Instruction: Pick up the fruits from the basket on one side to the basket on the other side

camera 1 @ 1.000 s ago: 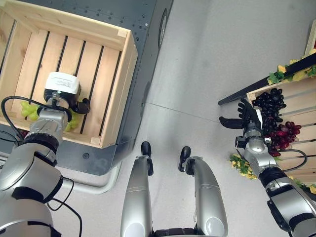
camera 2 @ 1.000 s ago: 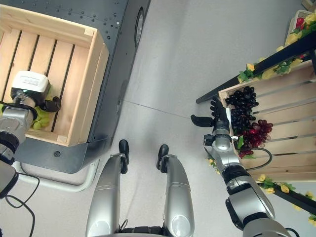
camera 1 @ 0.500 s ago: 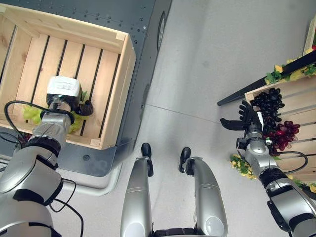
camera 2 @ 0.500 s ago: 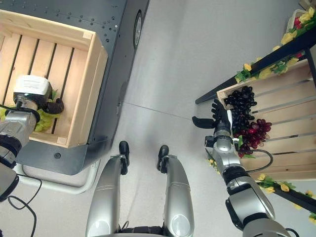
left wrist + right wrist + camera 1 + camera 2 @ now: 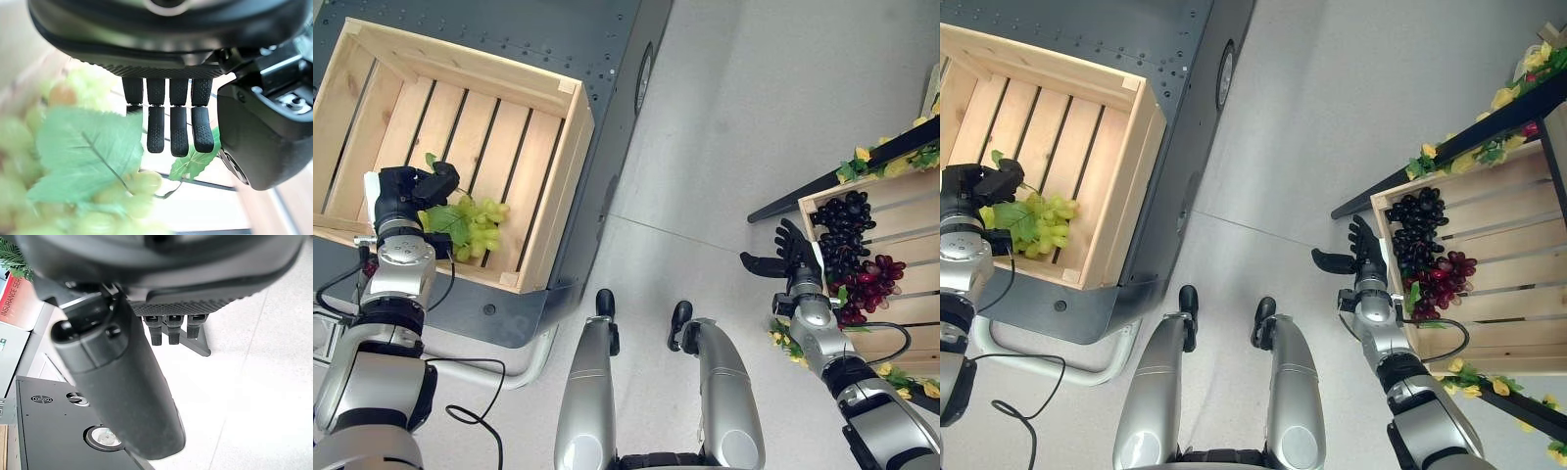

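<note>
I see the green grapes lying inside the left crate, with my left hand just beside them, fingers relaxed and holding nothing. My right hand hangs spread open just outside the right crate, beside its dark grapes and red grapes.

Bright even light, soft shadows, green grapes blurred close up

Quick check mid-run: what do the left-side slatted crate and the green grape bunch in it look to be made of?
The pale slatted crate looks like unfinished light wood: visible grain, separate planks with gaps, no sheen. The green grape bunch looks artificial, probably plastic with fabric-like leaves: uniform glossy berries and a flat, evenly veined leaf in the left wrist view. I can't confirm that from looks alone.
</note>
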